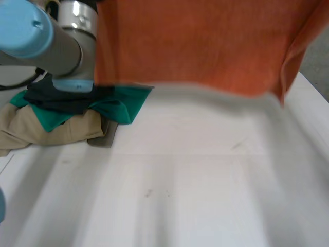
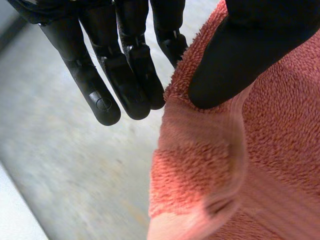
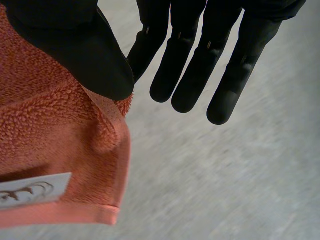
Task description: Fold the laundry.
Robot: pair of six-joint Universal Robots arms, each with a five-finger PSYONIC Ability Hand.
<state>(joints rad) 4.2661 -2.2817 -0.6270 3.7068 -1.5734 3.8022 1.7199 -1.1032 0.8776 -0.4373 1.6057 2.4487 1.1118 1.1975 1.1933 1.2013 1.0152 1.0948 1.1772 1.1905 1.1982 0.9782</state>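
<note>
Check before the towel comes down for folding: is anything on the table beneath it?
Nothing visible: the table below the towel is bare. The clothes pile lies off to the left, its green piece near the towel's hem.

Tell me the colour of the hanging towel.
Orange-red towel, clearest in the head view.

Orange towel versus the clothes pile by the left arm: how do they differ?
The orange towel hangs spread above the table, pinched by the left hand and right hand; the clothes pile lies crumpled on it. The orange towel is a single piece; the clothes pile mixes green, black and beige pieces. Neither is folded.
</note>
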